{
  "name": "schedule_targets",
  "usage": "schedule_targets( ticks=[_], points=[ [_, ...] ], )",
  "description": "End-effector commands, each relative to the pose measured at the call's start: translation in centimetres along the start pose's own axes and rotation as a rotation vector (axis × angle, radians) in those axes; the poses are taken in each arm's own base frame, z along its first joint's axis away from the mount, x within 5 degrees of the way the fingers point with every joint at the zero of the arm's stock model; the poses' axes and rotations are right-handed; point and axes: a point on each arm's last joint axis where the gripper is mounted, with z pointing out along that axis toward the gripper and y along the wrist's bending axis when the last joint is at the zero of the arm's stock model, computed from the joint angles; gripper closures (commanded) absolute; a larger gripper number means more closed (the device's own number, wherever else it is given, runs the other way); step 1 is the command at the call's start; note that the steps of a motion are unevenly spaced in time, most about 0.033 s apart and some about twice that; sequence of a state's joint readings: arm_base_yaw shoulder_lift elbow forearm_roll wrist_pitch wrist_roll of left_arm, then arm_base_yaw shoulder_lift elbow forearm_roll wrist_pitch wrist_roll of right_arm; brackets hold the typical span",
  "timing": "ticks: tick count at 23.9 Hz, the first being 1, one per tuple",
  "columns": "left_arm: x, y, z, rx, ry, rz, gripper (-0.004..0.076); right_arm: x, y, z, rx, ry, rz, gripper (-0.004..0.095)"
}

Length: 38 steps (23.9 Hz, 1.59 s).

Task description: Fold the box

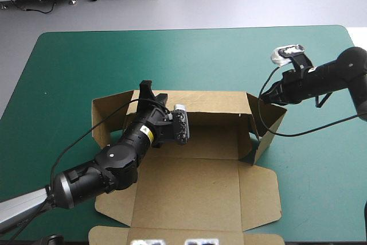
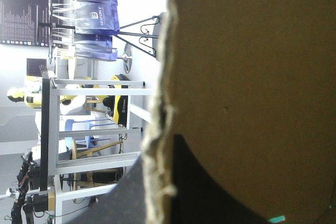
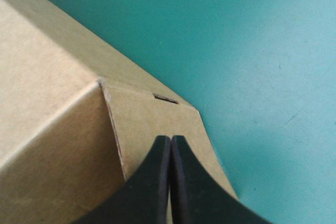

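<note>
Brown box [image 1: 189, 193] sits mid-bench on the teal-green bench [image 1: 189, 55], closer to the near edge than the far one. It is partly formed: the far wall is up, the right side wall is raised and leaning, the left side panel is splayed out, and the big flap lies flat toward the near edge.

Left end effector [image 1: 153, 93] is at the left end of the far wall. Its black fingers are nearly closed with the board's edge between them, so it is gripping the box.

Right end effector [image 3: 170, 139] is at the far-right corner of the box. Its fingers are closed to a point with the tips over the side wall flap. Cannot tell if they press on it.
</note>
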<state>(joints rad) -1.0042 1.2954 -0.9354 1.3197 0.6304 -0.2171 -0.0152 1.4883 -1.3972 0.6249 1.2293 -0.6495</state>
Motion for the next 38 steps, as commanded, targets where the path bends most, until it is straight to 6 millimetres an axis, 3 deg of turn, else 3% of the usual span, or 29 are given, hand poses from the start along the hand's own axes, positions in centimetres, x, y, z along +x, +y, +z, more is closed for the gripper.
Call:
schedule_targets(
  ticks=[1,12,19,23,31,34,38],
  points=[
    [-0.6,1.3,-0.3,-0.064,-0.041,-0.021,0.0729,-0.4,1.6,-1.0,0.020,0.002,-0.049,0.0933],
    [-0.3,1.6,-0.3,-0.103,-0.006,-0.022,0.0729,0.5,3.1,-2.2,0.039,-0.010,-0.060,0.0933],
    [-0.3,1.5,-0.3,-0.098,-0.008,-0.033,0.0728,3.1,4.3,-1.4,-0.050,-0.007,-0.131,0.0933],
    [-0.3,1.5,-0.3,-0.095,-0.008,-0.053,0.0723,4.8,5.0,-1.7,-0.008,-0.065,-0.229,0.0933],
    [-0.5,1.5,-0.3,-0.090,-0.024,-0.050,0.0723,10.5,6.3,-0.1,0.135,-0.408,-0.490,0.0933],
    [-0.5,1.5,-0.3,-0.090,-0.024,-0.050,0.0723,11.5,6.1,0.0,0.195,-0.458,-0.467,0.0933],
    [-0.5,1.5,-0.3,-0.090,-0.024,-0.050,0.0723,11.9,6.5,0.3,0.143,-0.435,-0.428,0.0907]
  ],
)
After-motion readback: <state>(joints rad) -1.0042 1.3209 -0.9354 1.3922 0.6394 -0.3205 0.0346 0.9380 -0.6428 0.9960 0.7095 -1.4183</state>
